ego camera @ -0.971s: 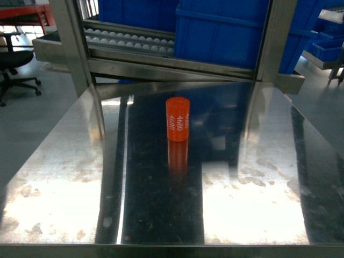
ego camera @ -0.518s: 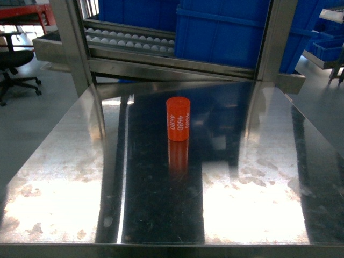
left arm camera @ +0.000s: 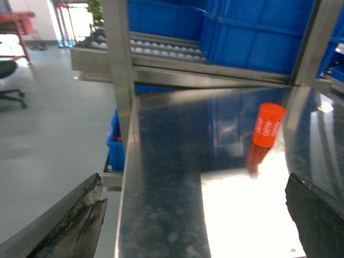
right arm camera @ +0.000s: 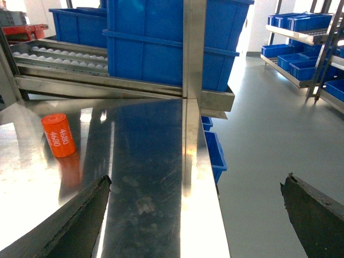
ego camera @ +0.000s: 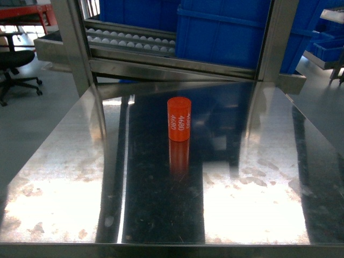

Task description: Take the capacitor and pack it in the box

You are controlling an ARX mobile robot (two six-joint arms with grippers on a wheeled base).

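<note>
The capacitor [ego camera: 179, 119] is an orange cylinder with white "4680" print, standing upright near the middle of the steel table [ego camera: 64, 161]. In the left wrist view the capacitor [left arm camera: 267, 125] lies ahead and to the right of my left gripper [left arm camera: 194, 188], which hangs open and empty over the table's left edge. In the right wrist view the capacitor [right arm camera: 58, 135] is far to the left of my right gripper [right arm camera: 197, 183], open and empty over the table's right edge. Neither gripper shows in the head view. The box is out of view.
Large blue bins [ego camera: 226, 32] sit on a roller rack [ego camera: 129, 40] behind the table, framed by steel uprights [ego camera: 70, 43]. An office chair [ego camera: 13, 59] stands on the floor at left. More blue bins fill shelves [right arm camera: 301, 37] at right.
</note>
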